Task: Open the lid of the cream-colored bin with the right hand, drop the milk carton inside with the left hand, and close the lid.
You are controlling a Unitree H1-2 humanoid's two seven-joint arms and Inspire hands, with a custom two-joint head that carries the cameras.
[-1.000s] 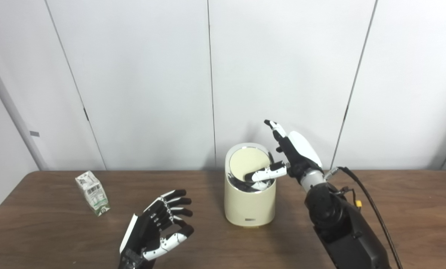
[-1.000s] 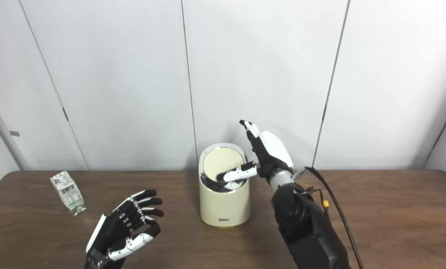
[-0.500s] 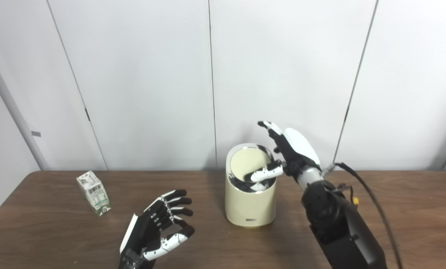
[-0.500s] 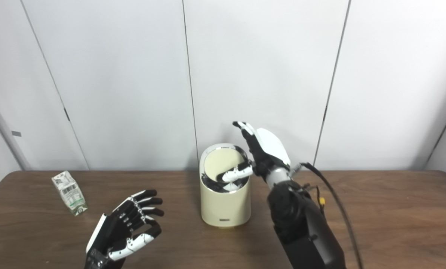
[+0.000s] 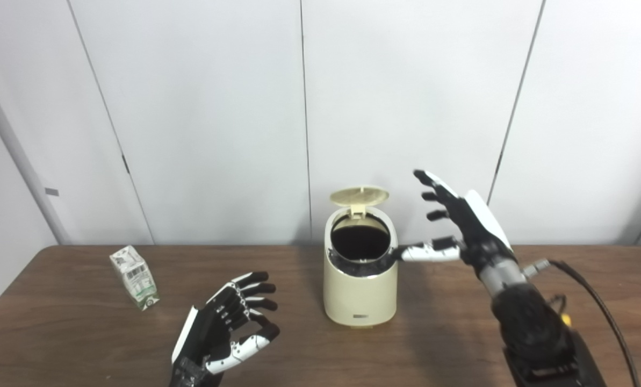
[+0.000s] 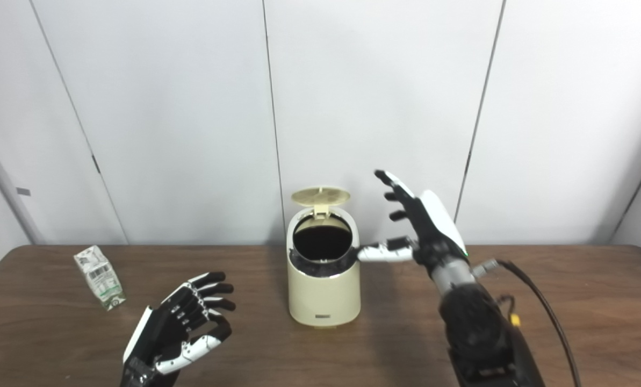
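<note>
The right hand (image 5: 460, 226) is spread open and empty, its thumb at the rim of the cream-colored bin (image 5: 359, 285), whose lid (image 5: 359, 195) is raised. The left hand (image 5: 226, 328) is held part shut, empty; the milk carton (image 5: 133, 277) is seen standing on the table (image 5: 84, 333), far left

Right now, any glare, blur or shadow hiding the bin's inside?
Left eye view: bin sharp, lid up, the opening reads solid black, contents unreadable. Right eye view: same dark opening, no glare; milk carton print too soft to read.
</note>
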